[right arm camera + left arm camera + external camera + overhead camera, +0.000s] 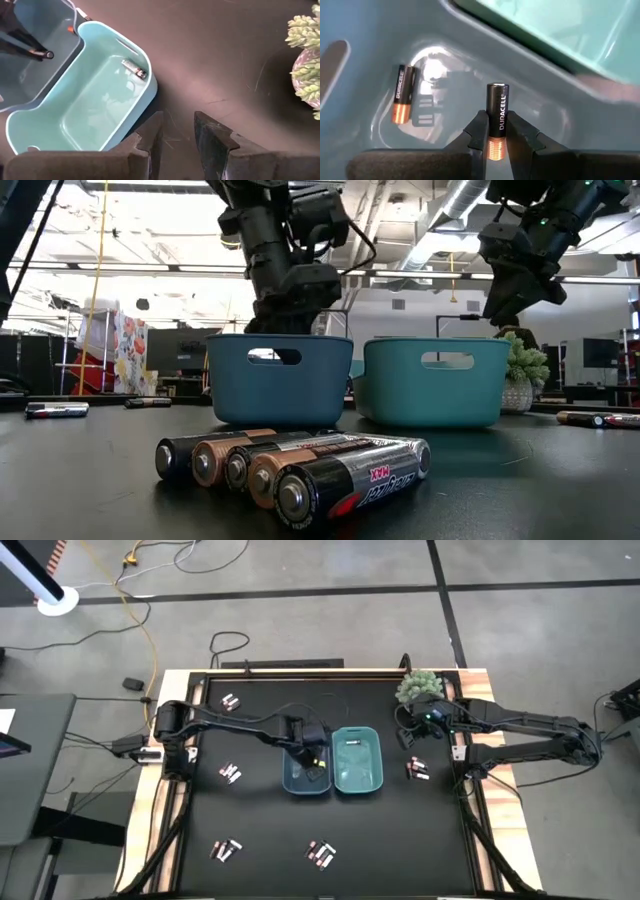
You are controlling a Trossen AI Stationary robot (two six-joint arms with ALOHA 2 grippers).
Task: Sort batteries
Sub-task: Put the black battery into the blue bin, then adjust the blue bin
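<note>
A: Where is the left gripper (497, 137) placed, and what is carried?

B: It is lowered into the blue bin (297, 781), and a black-and-copper battery (497, 120) is pinched between its fingers, held level near the copper end. A second battery (402, 93) of the same kind is seen lying flat on the bin floor, apart from the held one.

A: And the right gripper (177, 131)?

B: It is held above the bare table (400, 840), just beside the teal bin (85, 95), with nothing between its fingers, which are parted by a narrow gap. One silvery battery (134, 69) is seen inside the teal bin, close to a corner. A small potted plant (417, 686) is close by.

A: What remains to be sorted?

B: Several loose clusters (318, 855) are left on the table, and a row of five is seen close up in the low view.

A: What could go wrong from here?

B: If the held battery is released from this height while level, it could bounce or roll and strike the one already lying there, though it would probably be kept in by the walls. If the fingers are withdrawn carelessly, the bin rim could be caught and the bin dragged against its neighbour. The plant could be brushed when the right arm is swung.
</note>
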